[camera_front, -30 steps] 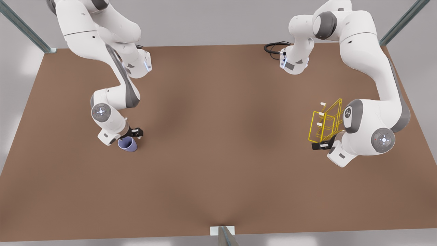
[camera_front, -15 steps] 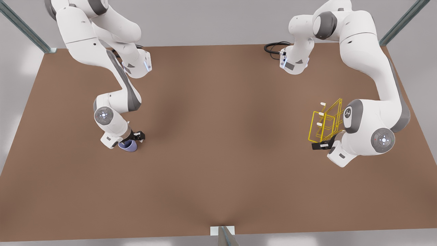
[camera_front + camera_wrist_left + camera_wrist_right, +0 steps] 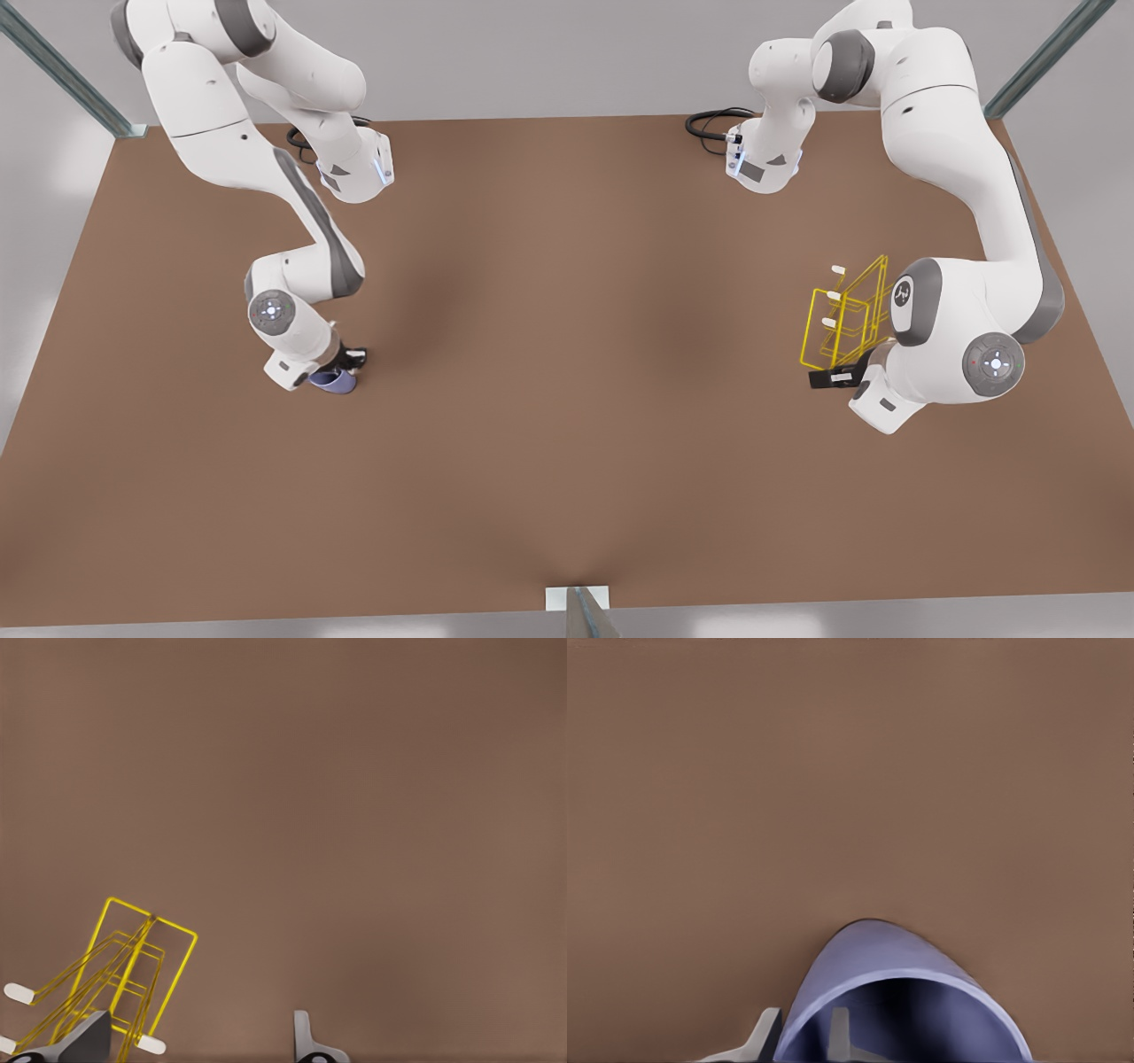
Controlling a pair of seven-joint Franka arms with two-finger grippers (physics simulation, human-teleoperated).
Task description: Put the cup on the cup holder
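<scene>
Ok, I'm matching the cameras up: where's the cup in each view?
Front view: the cup at the front view's left, under the right gripper.
Right wrist view: the cup close up, at that gripper.
Left wrist view: the cup holder by the left gripper instead.
Shared landmark: the brown table.

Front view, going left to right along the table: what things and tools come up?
Right tool over the cup → left tool at the foot of the cup holder.
</scene>
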